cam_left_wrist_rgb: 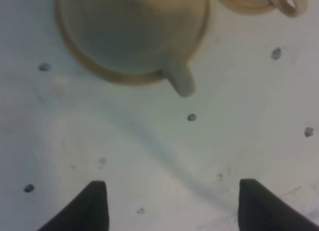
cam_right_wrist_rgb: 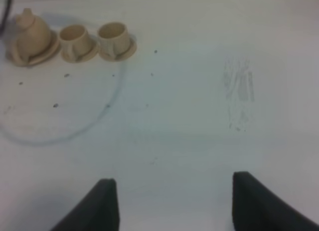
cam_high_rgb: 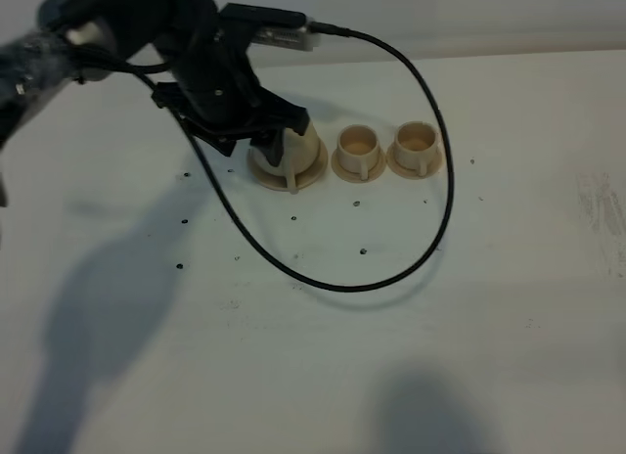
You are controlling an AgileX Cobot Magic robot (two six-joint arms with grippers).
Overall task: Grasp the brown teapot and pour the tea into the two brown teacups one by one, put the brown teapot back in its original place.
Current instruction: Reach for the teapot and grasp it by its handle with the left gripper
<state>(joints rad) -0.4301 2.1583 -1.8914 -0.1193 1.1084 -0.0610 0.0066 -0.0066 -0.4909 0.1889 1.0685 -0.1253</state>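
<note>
The brown teapot [cam_high_rgb: 296,147] sat on its wide saucer [cam_high_rgb: 318,167] in the upper middle of the high frame, half hidden under your left arm. The two brown teacups [cam_high_rgb: 358,149] stood in a row just to its right, the far teacup [cam_high_rgb: 417,145] last, each on its own small saucer. Your left claw [cam_left_wrist_rgb: 174,208] was spread wide with nothing between its fingers, and in the wrist view it was near the pot but touching nothing. Your right claw [cam_right_wrist_rgb: 174,206] was spread just as wide and equally empty, well apart from the set.

The step in hand looked like the grasp. The pot's stub [cam_left_wrist_rgb: 178,80], likely the handle seen edge-on, pointed toward the lower edge of the high frame. You would have done well to bring the fingers down either side of it and close firmly before any lift. Raise it straight, since the lid might be loose and the first cup stood just beside the pot. Then tilt slowly.

The desk [cam_high_rgb: 323,376] was white and flat, flecked with small dark specks [cam_high_rgb: 363,249], with a faint scuff [cam_high_rgb: 597,204] at the right edge. A black cable [cam_high_rgb: 354,289] looped across it below the cups, and it could have snagged a low swing. Heavy shadows lay at the lower left. Beyond the desk only a pale strip showed along the top.
</note>
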